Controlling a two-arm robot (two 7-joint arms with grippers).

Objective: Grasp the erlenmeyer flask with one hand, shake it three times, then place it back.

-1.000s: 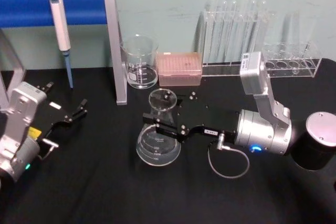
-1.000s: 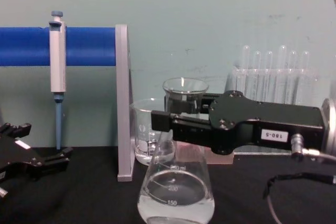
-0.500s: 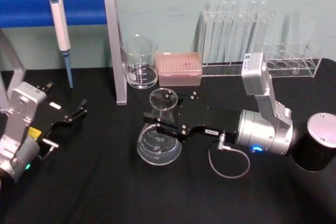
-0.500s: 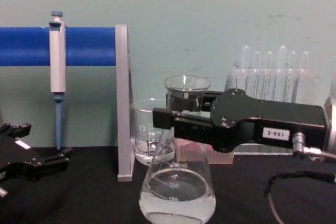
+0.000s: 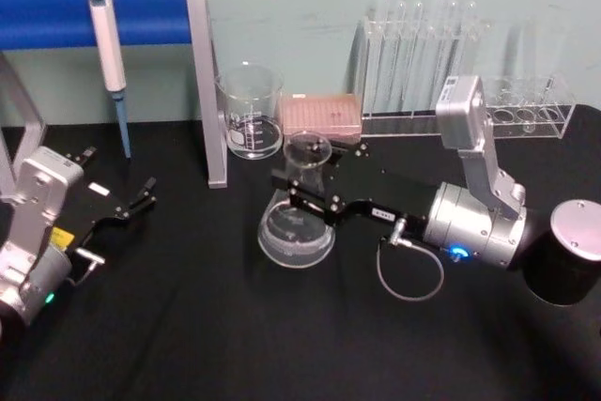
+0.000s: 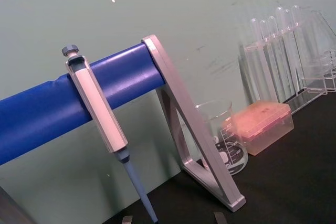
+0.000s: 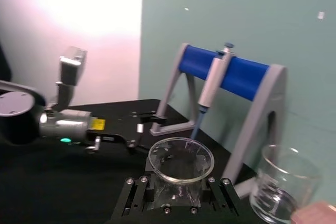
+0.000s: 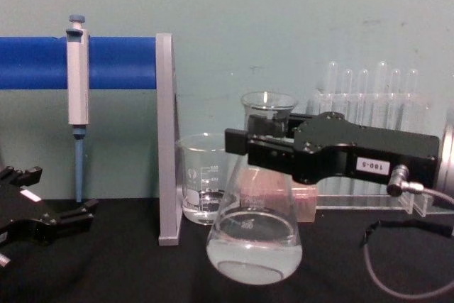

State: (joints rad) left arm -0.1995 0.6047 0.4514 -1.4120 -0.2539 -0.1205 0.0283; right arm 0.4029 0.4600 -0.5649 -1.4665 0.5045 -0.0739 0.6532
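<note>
The erlenmeyer flask (image 5: 296, 232) is clear glass with a little clear liquid in its wide base. My right gripper (image 5: 302, 192), black with a small white numbered label, is shut on its narrow neck. In the chest view the flask (image 8: 253, 246) hangs clear of the black table, tilted slightly, with the right gripper (image 8: 257, 141) clamped just under the rim. The right wrist view looks down on the flask's rim (image 7: 181, 161) between the black fingers (image 7: 134, 198). My left gripper (image 5: 122, 204) rests open at the table's left side, far from the flask.
A glass beaker (image 5: 250, 112) and a pink tip box (image 5: 321, 121) stand just behind the flask. A test tube rack (image 5: 423, 53) is at the back right. A blue-barred stand (image 5: 141, 2) holds a pipette (image 5: 108, 44). A black joint of my right arm sits far right.
My right gripper has carried the flask up off the table, to the right and toward the back. The liquid sloshes in the base. The left arm has not moved.
</note>
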